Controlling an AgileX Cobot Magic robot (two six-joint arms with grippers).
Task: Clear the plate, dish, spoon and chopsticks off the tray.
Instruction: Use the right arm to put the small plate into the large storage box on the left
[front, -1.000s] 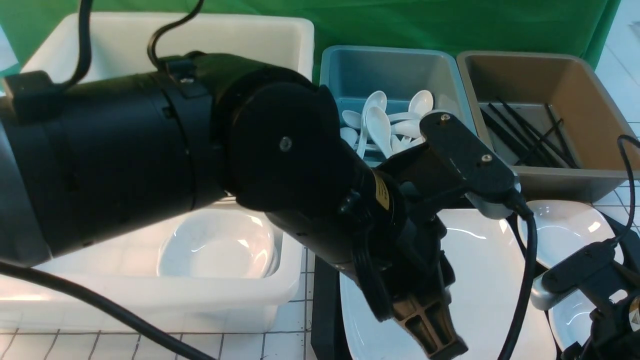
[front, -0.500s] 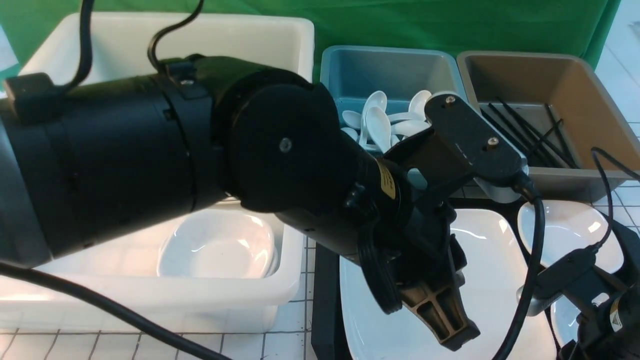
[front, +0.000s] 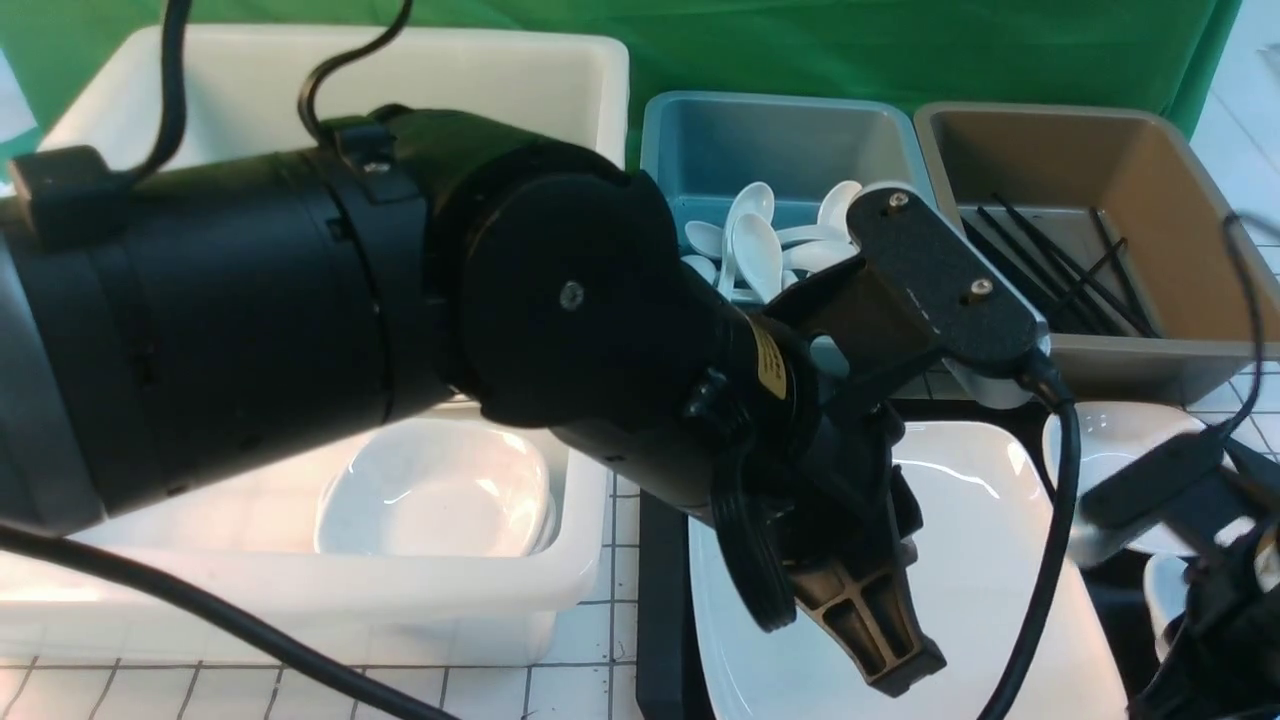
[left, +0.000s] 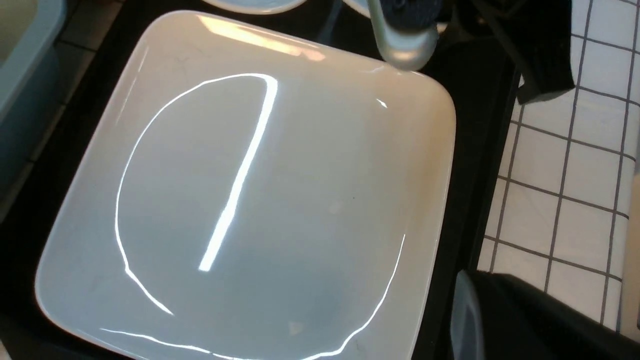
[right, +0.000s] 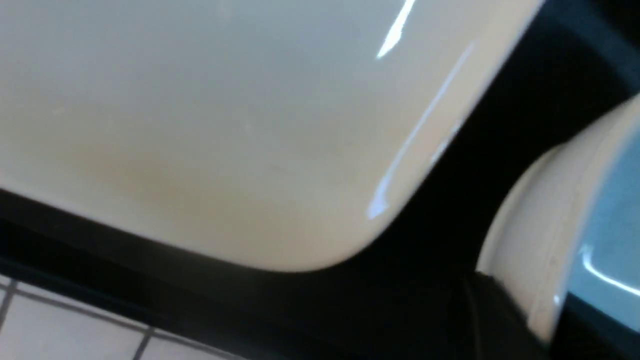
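The large white square plate (front: 985, 560) lies on the black tray (front: 662, 600) and fills the left wrist view (left: 250, 200). My left gripper (front: 893, 668) hangs high over the plate's near left part. One pale finger pad (left: 462, 320) stands bare beside the plate's edge, over the tray rim (left: 480, 190), so the jaws are apart and empty. My right arm (front: 1205, 560) is at the tray's right, its gripper hidden in the front view. In the right wrist view a dark finger (right: 500, 320) lies against a small white dish's rim (right: 530, 240). Spoons and chopsticks are in the bins behind the tray.
A white tub (front: 300, 590) holding a small bowl (front: 435, 495) stands left of the tray. Behind the tray, a blue bin (front: 700, 140) holds several white spoons and a brown bin (front: 1180, 200) holds black sticks. A small dish (front: 1120, 435) lies at the tray's far right.
My right arm has moved up and away from me, now covering more of the small dishes. My left gripper has shifted slightly to the right over the plate.
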